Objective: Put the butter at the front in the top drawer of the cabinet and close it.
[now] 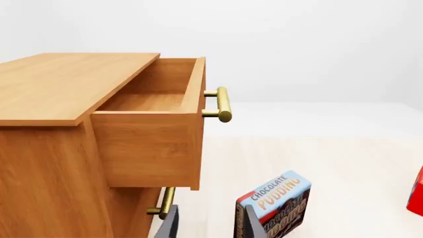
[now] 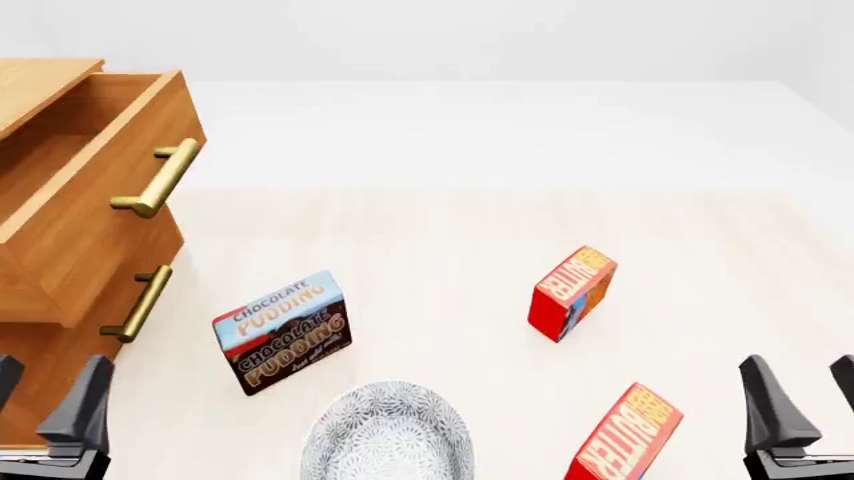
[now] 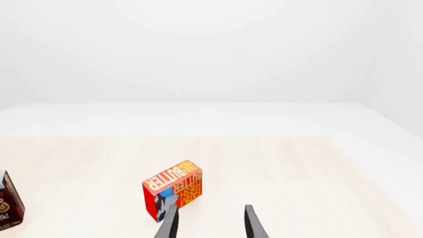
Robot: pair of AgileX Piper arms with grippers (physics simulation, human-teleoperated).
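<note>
I see top drawer (image 2: 94,190) pulled open | front butter (image 2: 625,436) right of pudding box (image 2: 283,331) | both grippers (image 2: 51,400) (image 2: 801,400) spread, empty.

The cabinet (image 2: 40,350) runs off the front view's left edge, so only part of its top drawer (image 2: 80,200) shows. The nearer butter box (image 2: 625,438) is cut by the bottom edge, as is a patterned white dish (image 2: 387,440). Both grippers, left (image 2: 47,420) and right (image 2: 801,415), show only finger ends. In the left wrist view, the pudding box (image 1: 274,206) is cropped below, and a red sliver (image 1: 416,193) at the edge cannot be identified.
</note>
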